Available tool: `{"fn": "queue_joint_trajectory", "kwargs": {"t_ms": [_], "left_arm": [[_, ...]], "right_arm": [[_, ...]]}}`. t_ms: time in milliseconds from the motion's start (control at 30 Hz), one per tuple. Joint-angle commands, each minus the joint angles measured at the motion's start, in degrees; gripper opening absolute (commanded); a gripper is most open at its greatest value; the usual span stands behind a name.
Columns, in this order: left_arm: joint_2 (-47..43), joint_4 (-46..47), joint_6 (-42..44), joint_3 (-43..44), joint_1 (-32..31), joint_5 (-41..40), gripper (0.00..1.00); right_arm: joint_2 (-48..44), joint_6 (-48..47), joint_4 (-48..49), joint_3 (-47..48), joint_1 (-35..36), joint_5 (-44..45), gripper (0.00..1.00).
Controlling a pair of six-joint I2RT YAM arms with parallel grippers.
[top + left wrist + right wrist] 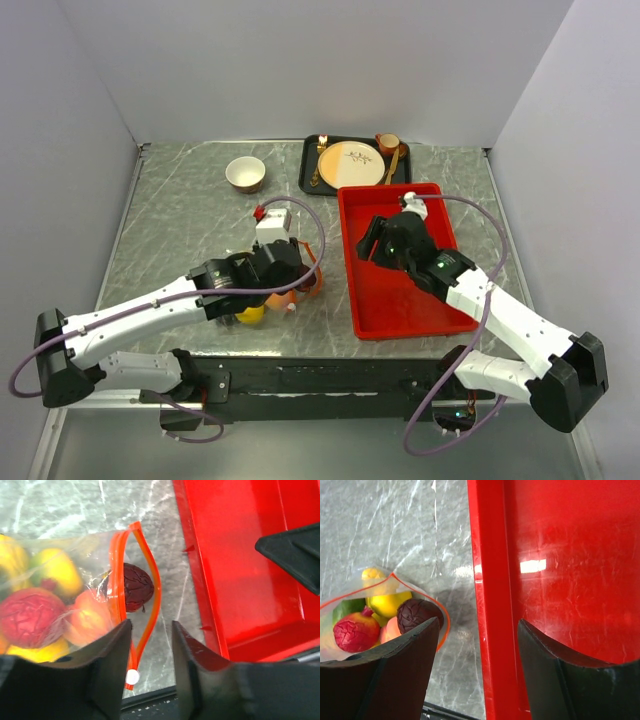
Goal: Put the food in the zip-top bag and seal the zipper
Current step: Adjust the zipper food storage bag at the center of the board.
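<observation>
The zip-top bag (70, 542) lies on the table left of the red tray, holding the food: a red pomegranate (30, 617), a peach (87, 617), a yellow lemon (57, 572) and a dark plum (136, 585) just inside the mouth. Its zipper (150, 570) gapes in a loop, with the white slider (132, 676) at the near end. My left gripper (152, 640) is open above that end, gripping nothing. My right gripper (480, 630) is open over the tray's left rim, empty, with the bag (350, 592) to its left. From above, the left gripper (290, 265) hides most of the bag.
The red tray (400, 295) sits right of centre, with the right gripper (378, 240) above it. A black tray with a cream plate (352, 163), cutlery and a cup (388, 143) stands behind. A small bowl (245, 173) is at the back left.
</observation>
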Motion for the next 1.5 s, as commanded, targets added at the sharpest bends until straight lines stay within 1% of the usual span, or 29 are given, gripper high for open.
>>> {"fn": "queue_joint_trajectory", "kwargs": {"t_ms": [0,33,67,167,233,400,667,867,1100,1200,1233,1300,1333,1400,1433,1467], "left_arm": [[0.29,-3.03,-2.38,4.02,-1.94,-7.41,0.46],[0.47,-2.86,-2.12,4.46,-2.12,-7.32,0.47],[0.47,-2.86,-2.12,4.63,-2.38,-7.67,0.51],[0.21,-1.89,-2.04,4.64,-2.73,-7.85,0.59],[0.12,-2.24,-2.3,5.16,-3.09,-8.19,0.58],[1.61,-4.52,-3.17,6.56,-3.53,-11.0,0.6],[8.99,-11.19,-6.34,9.64,-3.44,-14.7,0.58],[15.84,-16.38,-10.03,13.68,-3.53,-18.21,0.56],[21.73,-16.74,-10.47,15.62,-3.79,-18.57,0.55],[22.7,-17.88,-12.05,15.89,-3.97,-19.01,0.49],[22.88,-18.93,-12.75,16.06,-3.97,-19.36,0.44],[23.32,-19.99,-13.63,16.76,-3.97,-20.23,0.37],[23.5,-21.21,-14.33,17.11,-3.97,-20.59,0.3],[23.94,-22.62,-15.04,18.08,-3.96,-21.55,0.2],[23.94,-23.5,-16.26,18.43,-3.88,-22.08,0.11],[23.85,-24.9,-16.71,18.87,-3.96,-22.35,0.08]], "right_arm": [[-0.65,-0.56,2.41,-0.76,-0.44,-1.13,0.71],[-0.48,-0.56,2.67,-1.02,-0.44,-1.31,0.71],[-0.3,-0.65,3.11,-1.11,-0.44,-1.66,0.71],[0.14,-0.65,3.55,-1.38,-0.44,-2.37,0.71],[0.32,-0.82,3.64,-1.38,-0.52,-2.54,0.71],[0.49,-0.82,4.17,-1.9,-0.61,-3.42,0.71],[1.28,-0.65,5.22,-1.73,-0.61,-5.71,0.71],[1.37,-0.65,5.49,-1.64,-0.61,-6.76,0.71],[0.67,-0.82,5.66,-2.61,-0.52,-7.2,0.72],[0.4,-0.74,6.01,-3.31,-0.61,-7.38,0.71],[0.23,-0.74,6.19,-3.49,-0.52,-7.55,0.71],[0.32,-0.74,6.45,-3.75,-0.61,-7.99,0.71],[0.49,-0.74,6.72,-3.75,-0.52,-8.25,0.71],[0.84,-0.65,6.98,-3.93,-0.61,-9.3,0.71],[1.02,-0.65,7.42,-3.84,-0.7,-9.83,0.7],[1.19,-0.56,7.77,-3.84,-0.61,-10.45,0.7]]}}
